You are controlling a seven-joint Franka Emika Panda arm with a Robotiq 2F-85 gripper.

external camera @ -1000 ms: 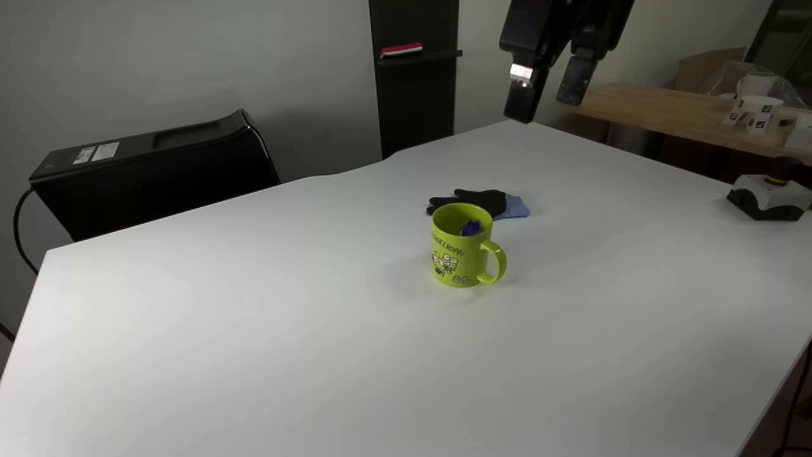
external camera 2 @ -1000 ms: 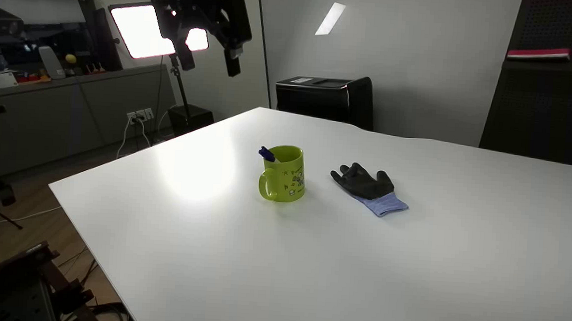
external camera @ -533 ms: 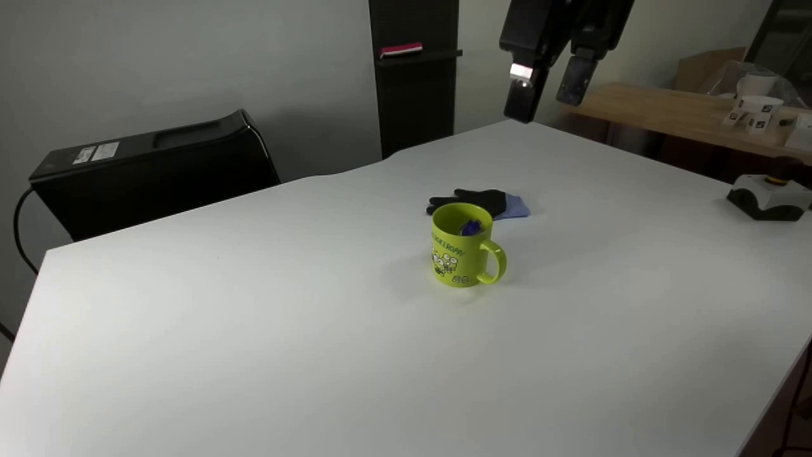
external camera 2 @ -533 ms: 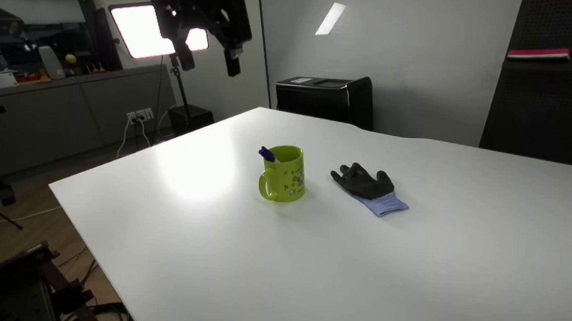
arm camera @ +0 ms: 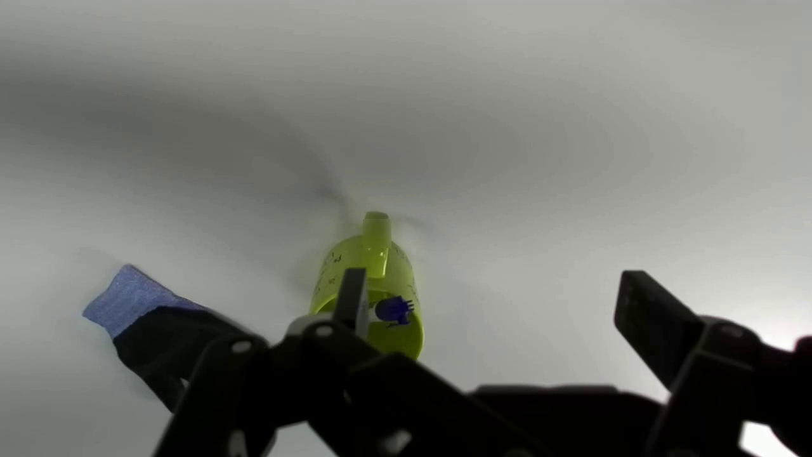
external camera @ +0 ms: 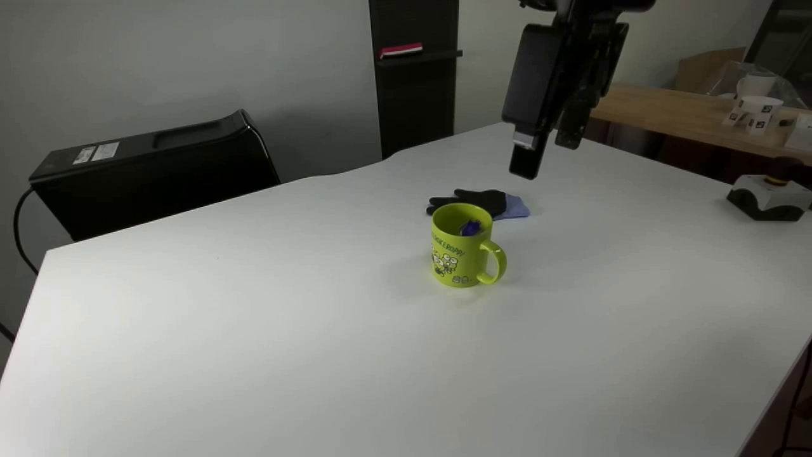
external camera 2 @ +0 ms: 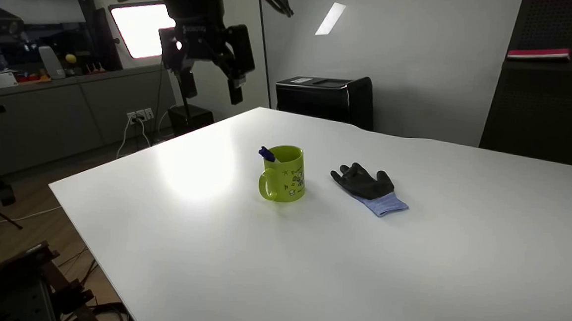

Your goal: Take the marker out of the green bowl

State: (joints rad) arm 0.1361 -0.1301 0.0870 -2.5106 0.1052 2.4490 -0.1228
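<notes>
The green bowl, a lime-green mug with a side handle and dark print, stands upright on the white table in both exterior views [external camera: 453, 263] [external camera 2: 290, 183] and in the wrist view [arm camera: 396, 270]. The marker leans inside it; its blue cap end shows at the rim in both exterior views [external camera: 471, 228] [external camera 2: 267, 154] and in the wrist view [arm camera: 393, 310]. Most of its white body is hidden in the mug. My gripper [external camera: 547, 154] [external camera 2: 212, 94] is open and empty, well above the table. In the wrist view [arm camera: 495, 301] its left finger covers part of the mug.
A black glove with a blue cuff [external camera: 483, 200] [external camera 2: 366, 185] [arm camera: 146, 308] lies flat on the table beside the mug. A grey box with a dark button [external camera: 771, 198] sits at the table's edge. A black case [external camera: 158, 171] stands beyond the table.
My gripper was still between the two earlier moments and has since moved down toward the table, remaining open. The mug, the marker and the glove have not moved.
</notes>
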